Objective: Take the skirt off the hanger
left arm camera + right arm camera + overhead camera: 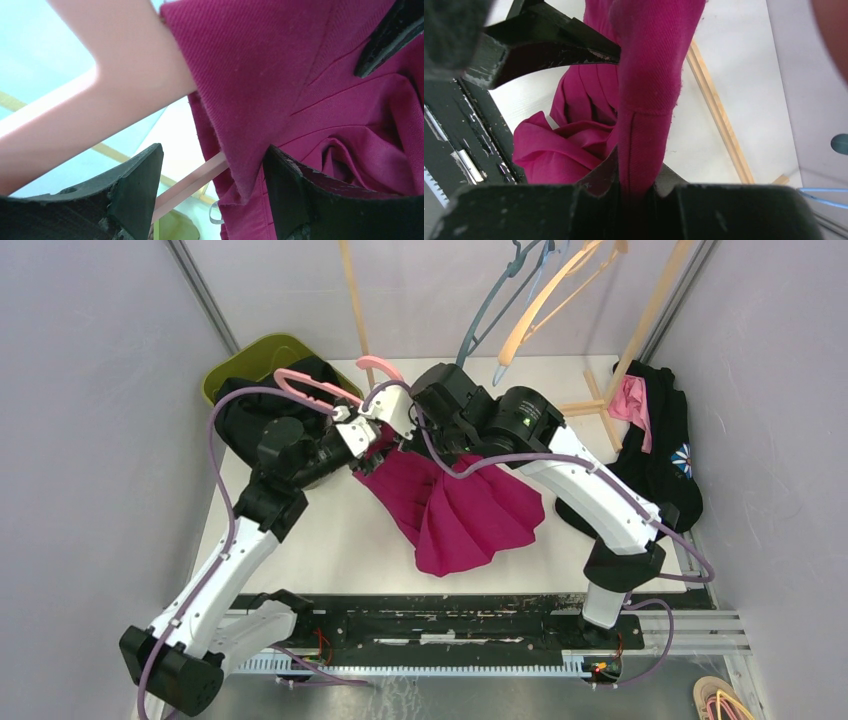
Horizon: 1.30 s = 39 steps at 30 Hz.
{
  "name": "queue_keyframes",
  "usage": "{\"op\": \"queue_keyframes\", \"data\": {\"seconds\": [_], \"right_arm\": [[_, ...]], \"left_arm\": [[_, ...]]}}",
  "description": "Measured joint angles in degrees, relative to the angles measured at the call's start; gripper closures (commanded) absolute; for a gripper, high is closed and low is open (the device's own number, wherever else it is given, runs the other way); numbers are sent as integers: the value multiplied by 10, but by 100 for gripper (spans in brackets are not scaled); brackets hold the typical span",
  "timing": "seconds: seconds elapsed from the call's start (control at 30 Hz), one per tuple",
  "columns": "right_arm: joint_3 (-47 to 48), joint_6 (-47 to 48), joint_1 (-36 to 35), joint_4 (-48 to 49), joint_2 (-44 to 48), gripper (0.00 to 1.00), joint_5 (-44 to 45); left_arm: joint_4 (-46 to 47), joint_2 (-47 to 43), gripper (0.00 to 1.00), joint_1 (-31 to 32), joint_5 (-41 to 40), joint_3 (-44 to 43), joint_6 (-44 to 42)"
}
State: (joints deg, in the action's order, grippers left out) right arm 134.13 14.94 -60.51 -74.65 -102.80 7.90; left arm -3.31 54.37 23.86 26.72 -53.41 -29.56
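**Figure.** Freeing the waistband, shown from overhead and from both wrists.

- **Skirt:** The skirt (462,508) hangs from the right gripper and the hanger above the centre of the table (300,550), with its hem fanned toward 5 o'clock. Its waistband is lifted toward 11 o'clock, where it meets the pink hanger (318,387).
- **Right gripper:** The right gripper (636,192) is clenched on a fold of the waistband, and the cloth runs straight up out of its jaws.
- **Left gripper:** The left gripper (212,187) is released. Its jaws stand apart with a thin hanger bar and a corner of the waistband between them, and neither finger visibly presses on either.
- **Hanger in the cloth:** In the left wrist view the broad hanger arm enters the cloth from 10 o'clock. Whether a clip holds the fabric cannot be told.
- **Step in hand (judged):** Parting the band from the hanger.
- **How to do it well:** The left gripper ought to close on the hanger alone and steady it. The right gripper then draws the band along the arm toward its free end, since a pull across the arm would likely drag hanger and skirt together.
- **Risk:** The left jaws may catch the fabric corner, which sits just beside one finger's inner face.
- **Surroundings:** A green bin (258,355) at the table's 10 o'clock corner and black garments (662,455) at 3 o'clock lie apart from the work.
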Motion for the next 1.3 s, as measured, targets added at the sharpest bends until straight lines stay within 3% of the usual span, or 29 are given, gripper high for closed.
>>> {"op": "queue_keyframes", "data": {"seconds": [0.33, 0.67, 0.93, 1.07, 1.3], "right_arm": [[0, -5, 3, -8, 4, 99, 17], [3, 14, 0, -16, 6, 99, 5], [3, 15, -5, -42, 7, 99, -25], [9, 16, -9, -54, 7, 99, -40], [19, 34, -13, -71, 9, 99, -48]], "left_arm": [[32, 26, 22, 15, 52, 3, 1], [-18, 14, 27, 94, 142, 5, 6], [-48, 14, 60, 104, 159, 3, 6], [-46, 16, 96, 110, 156, 3, 3], [-44, 23, 97, 125, 152, -1, 0]]}}
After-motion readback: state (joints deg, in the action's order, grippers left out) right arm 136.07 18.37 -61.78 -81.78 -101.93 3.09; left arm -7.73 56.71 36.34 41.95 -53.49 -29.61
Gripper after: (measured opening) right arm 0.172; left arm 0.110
